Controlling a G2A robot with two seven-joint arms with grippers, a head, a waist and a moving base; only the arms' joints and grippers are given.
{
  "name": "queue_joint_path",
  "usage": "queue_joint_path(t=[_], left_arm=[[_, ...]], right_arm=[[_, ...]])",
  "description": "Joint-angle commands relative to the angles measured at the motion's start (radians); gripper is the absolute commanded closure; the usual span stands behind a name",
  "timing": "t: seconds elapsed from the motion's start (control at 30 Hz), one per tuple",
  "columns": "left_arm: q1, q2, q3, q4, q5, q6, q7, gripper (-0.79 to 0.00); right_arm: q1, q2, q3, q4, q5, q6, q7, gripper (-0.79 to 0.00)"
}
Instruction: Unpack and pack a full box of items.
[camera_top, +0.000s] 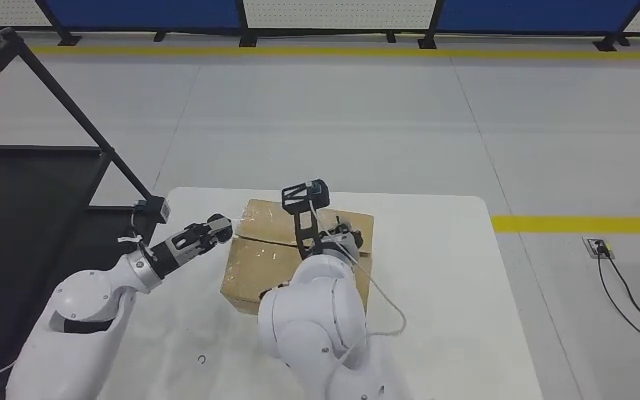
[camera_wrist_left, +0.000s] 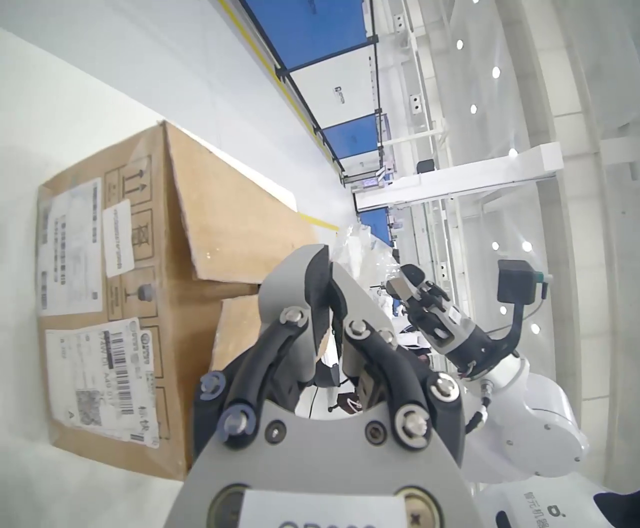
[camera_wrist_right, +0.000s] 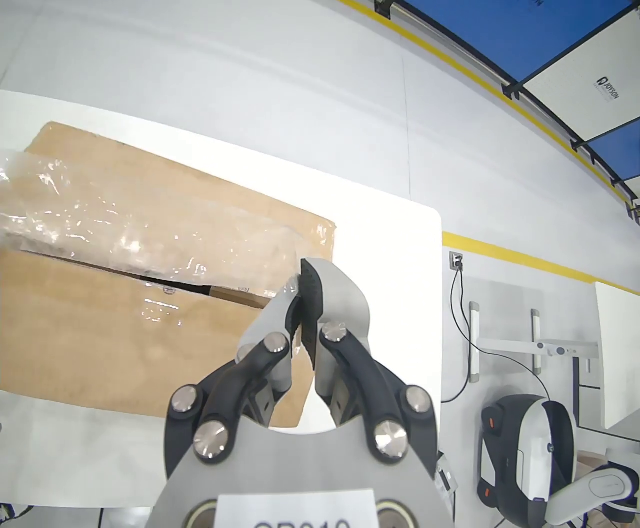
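Observation:
A brown cardboard box (camera_top: 258, 278) with white shipping labels (camera_wrist_left: 70, 250) stands in the middle of the white table (camera_top: 440, 300). Its top flaps (camera_wrist_right: 100, 340) are down, with a dark slit along the seam. My right gripper (camera_wrist_right: 302, 295) hangs over the box top, shut on one end of a clear plastic tape strip (camera_wrist_right: 125, 225) that stretches loosely across the flaps. It also appears as the right gripper (camera_wrist_left: 400, 282), (camera_top: 343, 238). My left gripper (camera_wrist_left: 327, 280), (camera_top: 222, 228) is shut at the box's left upper edge, by a flap (camera_wrist_left: 235, 330); whether it pinches the cardboard is unclear.
A thin cable (camera_top: 385, 300) loops over the table right of the box. A black frame (camera_top: 60, 200) stands beside the table's left side. A small ring (camera_top: 200, 358) lies near the front. Bare tabletop lies right of the box.

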Motion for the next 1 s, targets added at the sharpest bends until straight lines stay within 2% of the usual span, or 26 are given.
queue_joint_path(t=[0.0,0.13,0.37,0.97], left_arm=[[0.001,0.001,0.001,-0.01,0.02,0.035,0.008,0.0],[0.002,0.004,0.005,-0.021,0.049,0.108,-0.007,0.0],[-0.006,0.007,0.015,-0.02,0.094,0.182,-0.012,0.0],[-0.024,0.011,0.021,-0.02,0.106,0.286,-0.037,0.0]], right_arm=[[-0.001,0.001,0.004,0.01,-0.003,-0.002,0.002,0.0],[-0.002,0.002,0.01,0.027,-0.002,-0.012,0.006,0.0],[0.0,0.001,0.013,0.078,0.005,-0.037,0.009,0.0],[-0.024,0.007,0.026,0.124,0.001,-0.032,0.024,0.0]])
